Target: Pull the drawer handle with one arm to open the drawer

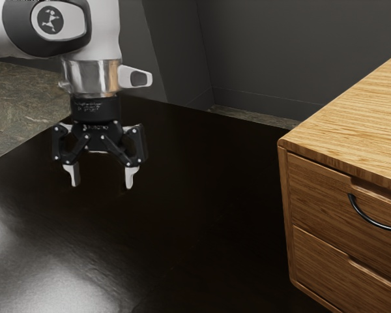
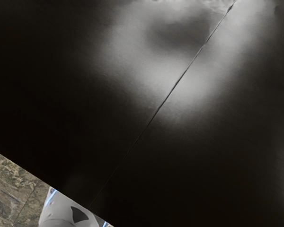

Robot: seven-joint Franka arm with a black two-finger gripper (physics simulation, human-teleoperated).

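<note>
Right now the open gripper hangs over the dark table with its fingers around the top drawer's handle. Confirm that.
Wrong in one respect. The exterior view shows the gripper open over the dark table, but well apart from the top drawer's handle, at that view's left, holding nothing.

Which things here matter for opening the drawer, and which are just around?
Job: black curved metal handle; upper wooden drawer; open black two-finger hand.
Around: lower wooden drawer; glossy dark table; mottled stone floor.
</note>
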